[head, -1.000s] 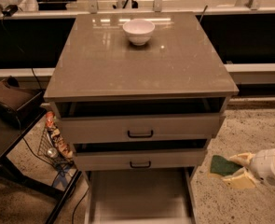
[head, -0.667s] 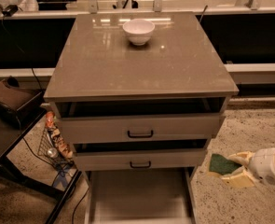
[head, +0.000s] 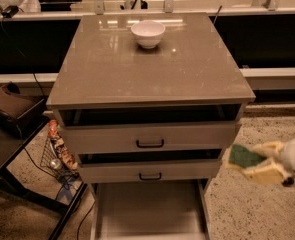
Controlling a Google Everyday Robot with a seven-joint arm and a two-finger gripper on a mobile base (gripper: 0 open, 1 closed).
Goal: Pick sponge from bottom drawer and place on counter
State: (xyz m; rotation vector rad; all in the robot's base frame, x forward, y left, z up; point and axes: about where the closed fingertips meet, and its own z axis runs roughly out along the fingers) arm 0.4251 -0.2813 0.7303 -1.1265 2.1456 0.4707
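Observation:
My gripper [head: 257, 161] is at the right of the cabinet, level with the lower grey-fronted drawer, and is shut on the sponge [head: 243, 157]. The sponge shows its dark green face between the pale fingers [head: 259, 173]. The bottom drawer [head: 149, 209] is pulled out at the bottom of the view, and its pale floor is bare. The counter [head: 147, 64] is the glossy grey-brown top above, higher than the gripper and to its left.
A white bowl [head: 148, 33] stands at the far middle of the counter. Two grey-fronted drawers with black handles [head: 150, 143] sit under the top. A dark side table [head: 7, 134] and a wire basket [head: 57, 154] stand at the left. Speckled floor lies at the right.
The gripper with the sponge has moved up. Nothing else has changed.

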